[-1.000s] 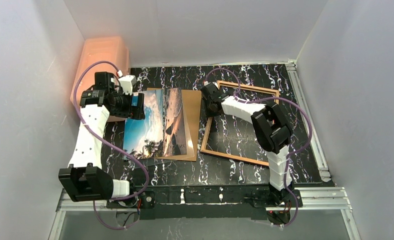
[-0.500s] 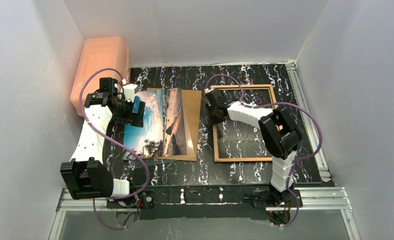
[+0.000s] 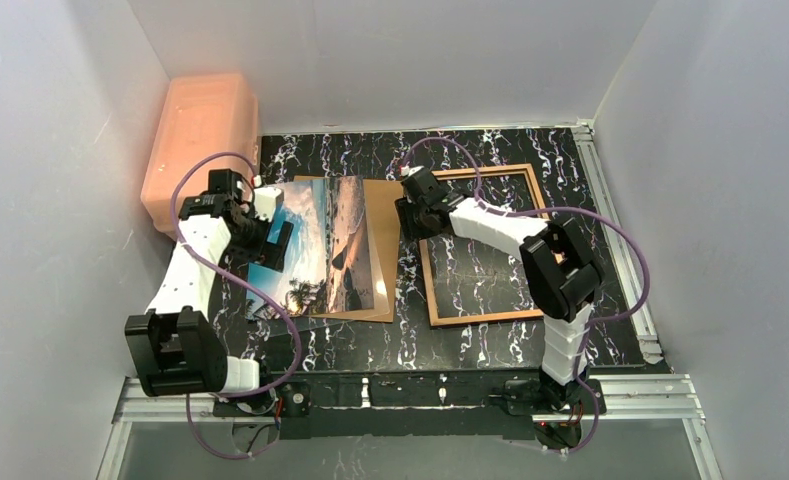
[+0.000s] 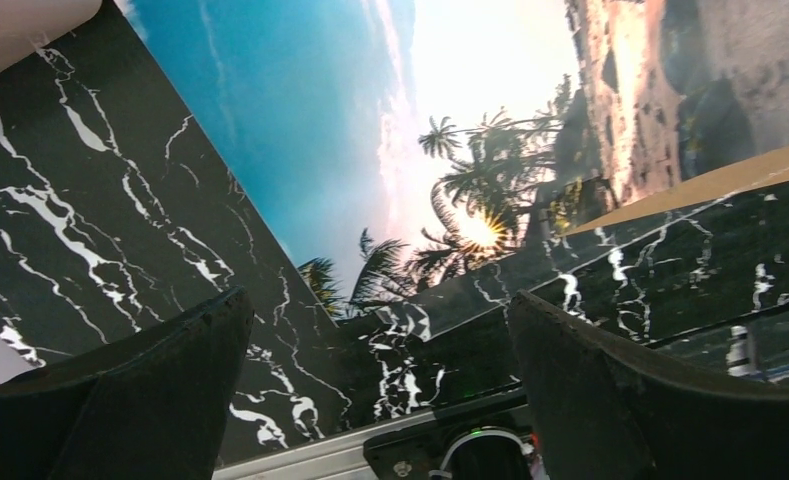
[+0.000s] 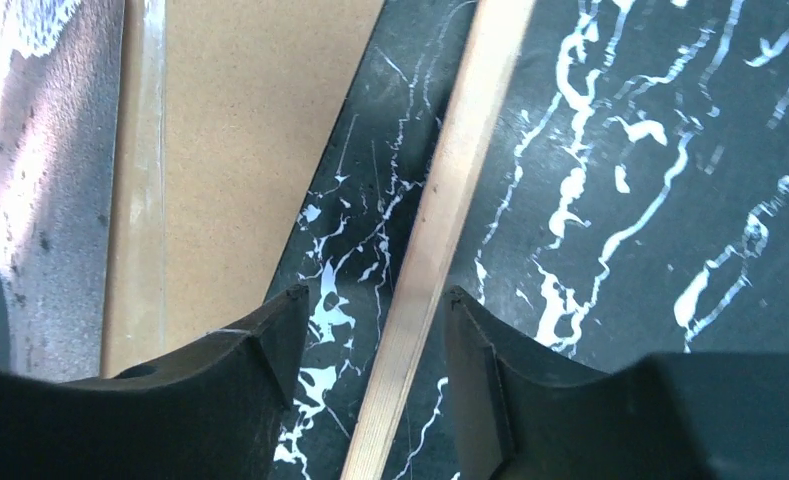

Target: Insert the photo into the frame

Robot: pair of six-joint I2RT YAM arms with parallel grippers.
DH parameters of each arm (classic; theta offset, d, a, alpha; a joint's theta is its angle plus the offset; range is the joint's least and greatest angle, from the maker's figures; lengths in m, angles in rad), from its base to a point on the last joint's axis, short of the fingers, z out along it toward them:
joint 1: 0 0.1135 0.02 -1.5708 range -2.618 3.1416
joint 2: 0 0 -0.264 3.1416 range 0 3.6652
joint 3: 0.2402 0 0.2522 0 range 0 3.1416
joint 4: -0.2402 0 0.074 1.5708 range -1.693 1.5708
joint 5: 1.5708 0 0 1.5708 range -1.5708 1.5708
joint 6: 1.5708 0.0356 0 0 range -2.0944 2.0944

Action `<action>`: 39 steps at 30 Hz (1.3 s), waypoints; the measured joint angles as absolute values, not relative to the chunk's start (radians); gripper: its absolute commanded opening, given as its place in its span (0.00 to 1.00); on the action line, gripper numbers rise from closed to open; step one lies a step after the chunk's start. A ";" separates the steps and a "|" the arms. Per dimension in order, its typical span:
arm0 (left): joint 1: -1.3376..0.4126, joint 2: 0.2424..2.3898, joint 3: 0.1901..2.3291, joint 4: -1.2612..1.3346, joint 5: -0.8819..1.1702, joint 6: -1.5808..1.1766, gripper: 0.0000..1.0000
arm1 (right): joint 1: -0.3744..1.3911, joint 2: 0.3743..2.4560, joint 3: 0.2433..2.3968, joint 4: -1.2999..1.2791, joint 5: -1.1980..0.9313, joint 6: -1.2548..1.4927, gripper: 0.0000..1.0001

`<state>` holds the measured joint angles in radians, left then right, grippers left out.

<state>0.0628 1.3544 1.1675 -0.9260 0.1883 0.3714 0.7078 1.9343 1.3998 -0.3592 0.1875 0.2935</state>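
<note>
Now the large rectangular picture frame with light wood-brown rear edges lies nearly square to the table's edges, where a second ago it sat skewed with its near corner swung towards the centre. It has been turned on the black white-veined marble table and now rests flat on the right side, just beside the plain brown backing board but not overlapping it. The large glossy beach print of blue sky, palms and orange sand has not moved: it lies on that board left of centre, apart from the frame, so the photo is not yet in. You can read this as the frame being lined up and let go, with the pick-up of the print to come. Your right gripper has just widened. Its jaws stand apart astride the frame's left rail near the far corner, table showing on the board side and the other finger close against the wood, so it no longer clamps the rail. Your left gripper has come down and nearer to you along the print's left edge. It is spread as wide as it goes, grips nothing, and hangs over the print's left edge with the print's near-left corner just ahead of its fingers.
</note>
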 measured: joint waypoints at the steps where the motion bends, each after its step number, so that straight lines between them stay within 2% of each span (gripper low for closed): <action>1: 0.064 1.359 1.163 -0.923 0.178 0.384 0.99 | 0.709 1.924 1.400 -0.361 0.194 0.302 0.64; 5: 0.072 1.372 1.155 -0.917 0.140 0.429 0.97 | 0.716 1.844 1.386 -0.382 0.224 0.345 0.70; 11: 0.115 1.380 1.077 -0.845 0.034 0.508 0.89 | 0.790 1.698 1.306 -0.331 0.197 0.426 0.75; 17: 0.199 1.419 0.988 -0.758 -0.075 0.595 0.80 | 0.878 1.699 1.217 -0.273 0.086 0.500 0.75; 22: 0.249 1.424 0.954 -0.656 -0.142 0.657 0.68 | 0.891 1.719 1.214 -0.236 0.041 0.527 0.76; 29: 0.275 1.433 0.865 -0.483 -0.223 0.723 0.67 | 0.891 1.780 1.214 -0.170 -0.002 0.550 0.80; 32: 0.275 1.472 0.871 -0.453 -0.217 0.720 0.60 | 0.889 1.810 1.214 -0.162 -0.017 0.556 0.80; 39: 0.251 1.582 0.915 -0.434 -0.168 0.677 0.65 | 0.868 1.854 1.214 -0.149 -0.071 0.582 0.81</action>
<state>0.2508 1.5818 0.9146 -0.4343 -0.1680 0.6773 0.8684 1.8538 1.2144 -0.1490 -0.0708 0.5816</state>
